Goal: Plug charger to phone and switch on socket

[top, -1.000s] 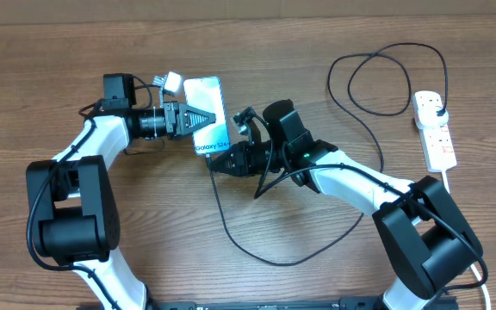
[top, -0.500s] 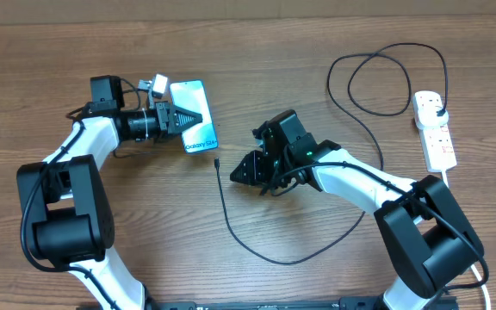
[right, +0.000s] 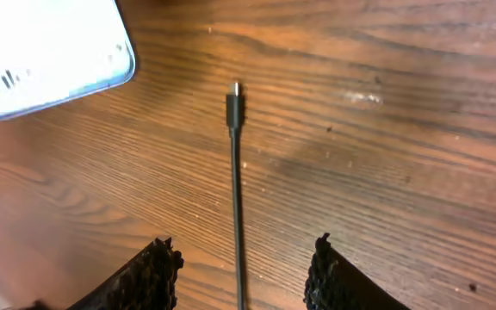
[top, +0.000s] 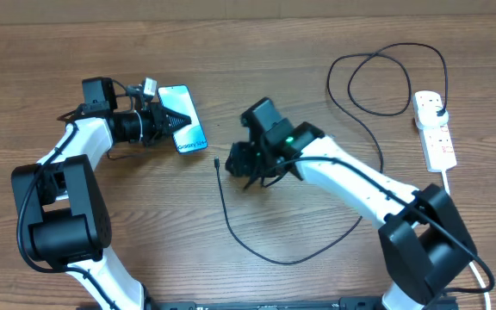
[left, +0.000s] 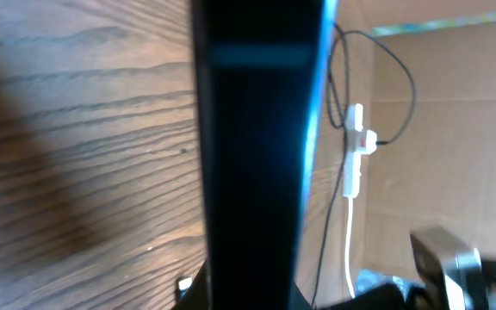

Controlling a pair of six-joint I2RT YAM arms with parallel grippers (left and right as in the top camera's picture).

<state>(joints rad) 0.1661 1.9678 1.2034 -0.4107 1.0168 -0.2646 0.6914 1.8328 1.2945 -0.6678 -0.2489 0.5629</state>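
Holding the phone clenched in your left hand, you are gripping it by one long side, with its light blue screen showing in the overhead view and its far end reaching out past the fingertips. In the left wrist view you are seeing it edge-on, a dark blurred bar running straight out from the hand, so the fingers themselves cannot be made out there. Your right hand is hovering low over the worktop with its jaws standing apart and grasping nothing. The charger is lying on the wood between the two fingers, touching neither, and its connector tip is resting just ahead of the fingertips. A corner of the phone is showing ahead of this hand and off to its left, apart from the tip. The socket is lying well away behind the right hand, out beyond the arm's elbow, with the charger's white plug sitting in its far end.
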